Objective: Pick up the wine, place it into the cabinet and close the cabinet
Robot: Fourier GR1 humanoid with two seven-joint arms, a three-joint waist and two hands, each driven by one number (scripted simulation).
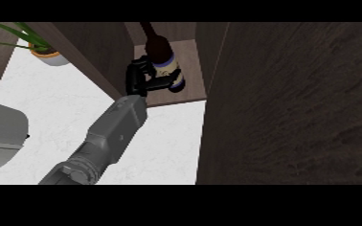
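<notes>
Nearest to me, a grey forearm (106,139) rises from the lower left edge of the head view, boxy and matte, slanting up and to the right over a white, faintly marbled counter (170,143). I take it for my left arm, since it enters on the left side. No other hand shows.

At its end, my left hand (145,79) is black and glossy, with its fingers curled around the lower body of the wine (164,60). The bottle sits immediately to the right of my palm, touching it, and its long axis runs up and slightly left from the wide base to the narrow neck. It is dark glass, rounded, with a pale label banded in blue.

The bottle is already inside the cabinet (191,93), above its light brown wooden shelf; whether the base rests on the shelf I cannot tell. The open cabinet door (283,105) is a broad dark slab of streaked wood grain filling the right side.

Farthest away, at upper left, a potted plant (42,52) stands on the counter, with thin green leaves in a pale round pot.
</notes>
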